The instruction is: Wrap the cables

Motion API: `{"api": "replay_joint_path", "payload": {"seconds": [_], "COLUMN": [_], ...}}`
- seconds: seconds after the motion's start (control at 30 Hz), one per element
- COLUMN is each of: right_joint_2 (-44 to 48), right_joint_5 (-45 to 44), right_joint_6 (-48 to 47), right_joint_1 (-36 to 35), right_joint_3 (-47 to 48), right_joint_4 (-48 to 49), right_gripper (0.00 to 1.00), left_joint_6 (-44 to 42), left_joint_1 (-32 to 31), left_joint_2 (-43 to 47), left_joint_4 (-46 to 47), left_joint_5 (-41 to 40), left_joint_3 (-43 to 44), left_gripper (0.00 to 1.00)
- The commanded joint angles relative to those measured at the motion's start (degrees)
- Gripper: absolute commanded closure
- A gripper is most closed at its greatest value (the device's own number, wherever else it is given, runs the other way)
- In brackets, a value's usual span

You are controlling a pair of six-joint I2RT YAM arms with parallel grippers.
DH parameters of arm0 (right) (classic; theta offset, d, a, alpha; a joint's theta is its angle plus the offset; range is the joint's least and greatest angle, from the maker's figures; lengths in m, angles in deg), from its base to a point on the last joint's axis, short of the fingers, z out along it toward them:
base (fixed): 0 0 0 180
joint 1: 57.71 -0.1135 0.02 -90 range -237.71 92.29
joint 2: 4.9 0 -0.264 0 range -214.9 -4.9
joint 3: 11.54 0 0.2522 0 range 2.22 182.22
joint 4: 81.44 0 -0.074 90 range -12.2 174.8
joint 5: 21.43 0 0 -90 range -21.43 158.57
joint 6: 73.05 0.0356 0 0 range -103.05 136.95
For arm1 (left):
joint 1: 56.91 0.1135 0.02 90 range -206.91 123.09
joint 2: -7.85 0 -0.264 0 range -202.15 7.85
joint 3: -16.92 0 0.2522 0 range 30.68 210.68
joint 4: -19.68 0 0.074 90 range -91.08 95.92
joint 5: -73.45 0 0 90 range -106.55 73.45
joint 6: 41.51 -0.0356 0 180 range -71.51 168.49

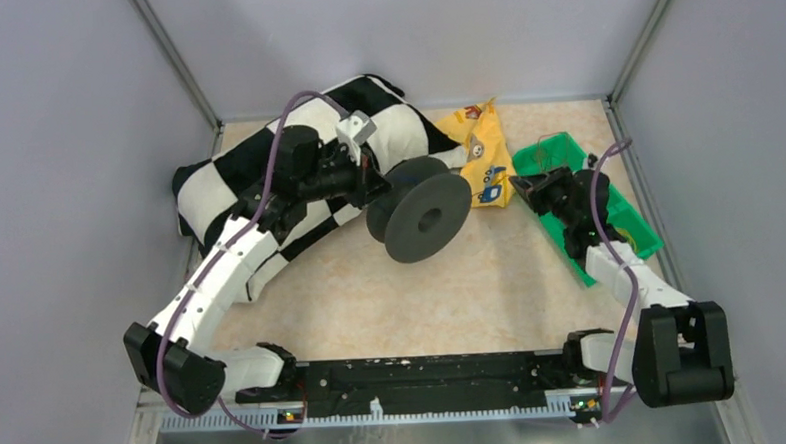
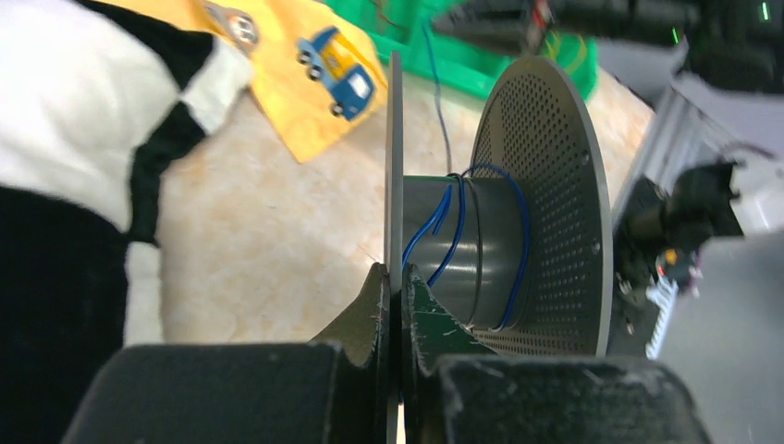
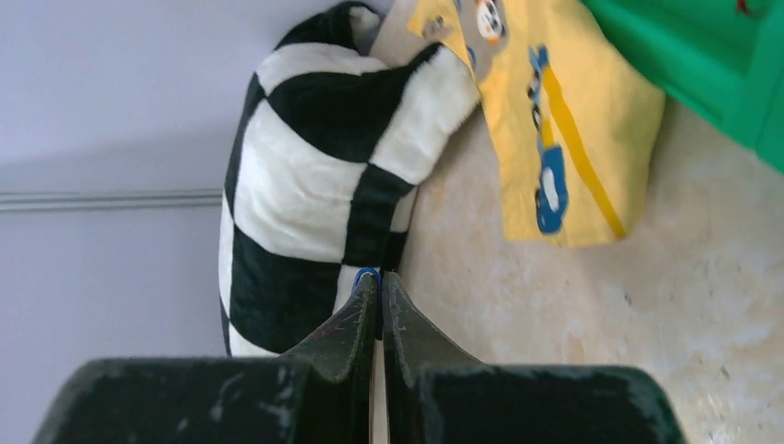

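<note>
A dark grey spool [image 1: 424, 216] is held up over the table's middle, its axis level. My left gripper [image 1: 376, 188] [image 2: 395, 270] is shut on the thin edge of one flange [image 2: 395, 157]. A fine blue cable [image 2: 453, 231] loops a few turns round the hub, and one strand runs off toward the green bin. My right gripper [image 1: 520, 186] [image 3: 379, 276] is at the bin's near-left edge, shut on a small bend of the blue cable [image 3: 367, 272] that peeks out at its tips. More thin red and yellow strands [image 1: 544, 153] lie in the bin.
A green bin [image 1: 634, 226] sits at the right. A yellow cloth [image 1: 481, 153] lies between it and a black-and-white checked cushion [image 1: 266, 162] at the back left. Grey walls enclose the table on three sides.
</note>
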Motion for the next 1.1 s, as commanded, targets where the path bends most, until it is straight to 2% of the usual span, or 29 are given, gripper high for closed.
{"api": "replay_joint_path", "payload": {"seconds": [0.0, 0.07, 0.17, 0.33, 0.43, 0.6, 0.8, 1.07], "right_joint_2": [-1.1, -1.5, -1.8, -1.9, -1.8, -2.9, -5.6, -5.6], "right_joint_5": [2.3, 3.6, 8.0, 13.9, 15.7, 15.9, 13.0, 11.5], "right_joint_6": [-9.6, -11.0, -12.5, -22.0, -23.9, -25.0, -25.8, -24.3], "right_joint_1": [2.3, 2.3, 2.0, -1.8, -6.1, -14.9, -25.2, -31.0], "right_joint_3": [8.9, 11.9, 16.0, 25.3, 28.8, 31.3, 32.7, 29.1], "right_joint_4": [-2.9, -2.1, -1.8, -12.3, -15.8, -17.1, -17.3, -16.7], "right_gripper": [1.0, 1.0, 1.0, 1.0, 1.0, 1.0, 1.0, 1.0], "left_joint_6": [-10.9, -13.4, -13.4, -9.7, -7.2, -7.2, 0.8, 12.3], "left_joint_1": [-0.5, -1.4, -2.9, -4.6, -5.4, -8.2, -9.6, -9.6], "left_joint_2": [-1.2, -3.9, -8.0, -11.6, -12.3, -13.3, -13.2, -9.8], "left_joint_4": [0.8, -2.4, -4.2, -2.3, 0.5, 1.4, 5.5, 12.8], "left_joint_5": [15.0, 14.7, 8.9, 0.9, -2.8, -9.2, -16.9, -31.8], "left_joint_3": [0.3, 2.3, 4.3, 4.7, 3.5, 4.0, 3.5, -1.0], "left_gripper": [1.0, 1.0, 1.0, 1.0, 1.0, 1.0, 1.0, 1.0]}}
